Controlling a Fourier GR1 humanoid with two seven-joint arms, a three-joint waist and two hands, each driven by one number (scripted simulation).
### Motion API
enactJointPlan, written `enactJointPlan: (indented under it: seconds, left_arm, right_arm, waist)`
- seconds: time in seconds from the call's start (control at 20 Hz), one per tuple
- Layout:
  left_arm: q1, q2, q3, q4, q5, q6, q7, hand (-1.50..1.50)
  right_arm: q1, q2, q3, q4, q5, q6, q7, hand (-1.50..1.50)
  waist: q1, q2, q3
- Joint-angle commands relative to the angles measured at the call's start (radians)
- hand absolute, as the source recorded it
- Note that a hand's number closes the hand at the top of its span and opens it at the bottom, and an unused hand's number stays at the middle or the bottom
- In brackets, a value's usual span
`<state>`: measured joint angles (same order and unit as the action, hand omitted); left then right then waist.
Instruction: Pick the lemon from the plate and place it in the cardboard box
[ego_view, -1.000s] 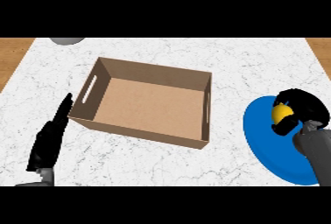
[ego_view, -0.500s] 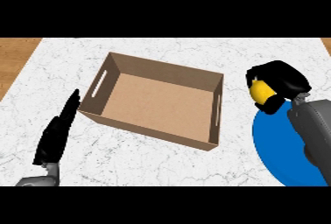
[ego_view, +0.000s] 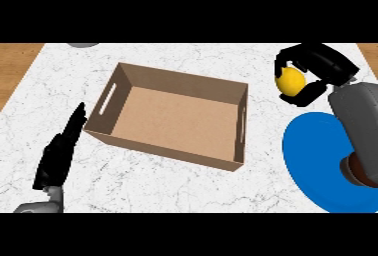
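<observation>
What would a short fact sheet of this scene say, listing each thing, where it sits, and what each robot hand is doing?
lemon: held in the right robot hand, above the counter, right of the box
cardboard box: open, nothing inside, centre of counter
plate: blue, at right, no lemon on it
left robot hand: fingers straight, resting left of the box
counter: white marble

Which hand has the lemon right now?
The right hand, at the view's upper right, curled round the yellow lemon above the blue plate. The left hand is open and holds nothing, beside the cardboard box.
</observation>
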<state>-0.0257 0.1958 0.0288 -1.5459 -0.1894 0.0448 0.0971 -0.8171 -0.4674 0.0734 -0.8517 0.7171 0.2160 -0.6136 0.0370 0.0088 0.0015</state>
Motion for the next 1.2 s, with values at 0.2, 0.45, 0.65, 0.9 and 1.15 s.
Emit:
enactJointPlan:
  seconds: [0.2,0.45,0.65,0.9,1.15]
  left_arm:
    - [0.009,-0.002,0.015,-0.021,0.001,0.009,0.020,0.00]
    - [0.045,-0.003,0.011,-0.049,-0.002,-0.005,0.041,0.00]
    - [0.042,-0.006,0.026,-0.035,0.016,-0.019,0.012,0.00]
    - [0.032,-0.008,0.022,-0.061,0.009,-0.022,0.044,0.00]
    - [0.007,-0.021,0.026,0.018,-0.019,0.006,-0.022,0.00]
  right_arm:
    - [-0.171,0.093,-0.080,-0.007,-0.196,0.239,-0.059,1.50]
    - [-0.157,0.135,-0.088,-0.124,-0.250,0.291,0.013,1.50]
    - [-0.210,0.229,-0.066,-0.169,-0.248,0.292,0.190,1.50]
    - [-0.310,0.320,-0.051,-0.138,-0.222,0.265,0.320,1.50]
    - [-0.323,0.457,0.038,-0.094,-0.135,0.180,0.395,1.50]
  waist:
    - [-0.021,-0.009,-0.002]
    - [-0.031,-0.012,-0.002]
    - [-0.031,-0.011,-0.002]
    - [-0.024,-0.009,-0.002]
    - [-0.023,-0.007,-0.002]
